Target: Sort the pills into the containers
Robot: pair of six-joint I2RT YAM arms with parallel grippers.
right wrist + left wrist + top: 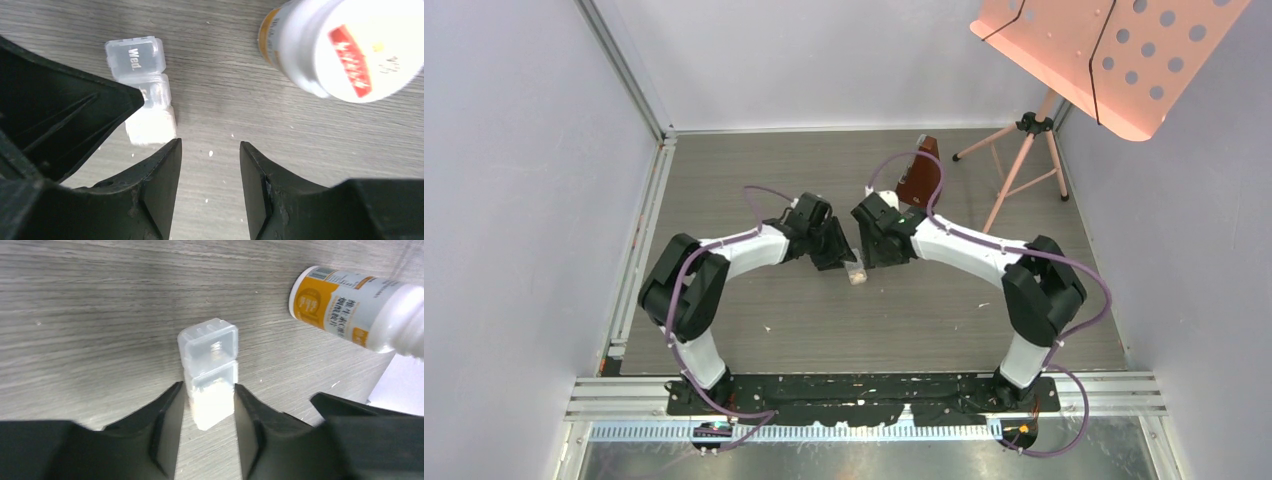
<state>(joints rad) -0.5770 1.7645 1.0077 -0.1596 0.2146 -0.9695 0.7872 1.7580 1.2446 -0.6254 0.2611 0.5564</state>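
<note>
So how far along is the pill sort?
Little looks done: the Wed. lid looks shut, pills inside unconfirmed. In hand: left claw straddles the strip box; right claw open, empty. Left: getting pills into compartments; pill bottle is beside the box.

The top external camera is looking steeply down from above and behind the arms' bases (714,382). It is standing far enough off to be taking in the whole wood-grain table (754,315), the left arm (714,268) and the right arm (994,255). The left wrist camera is riding low and close, peering forward along the tabletop between the fingers of the left gripper (208,390). The right wrist camera is facing more nearly straight down past the right gripper (210,145). Both wrist views are sharing the clear pill box (209,347) and the standing pill bottle (350,302), each from its own angle. The overhead view is showing that box only as a speck between the wrists.
</note>
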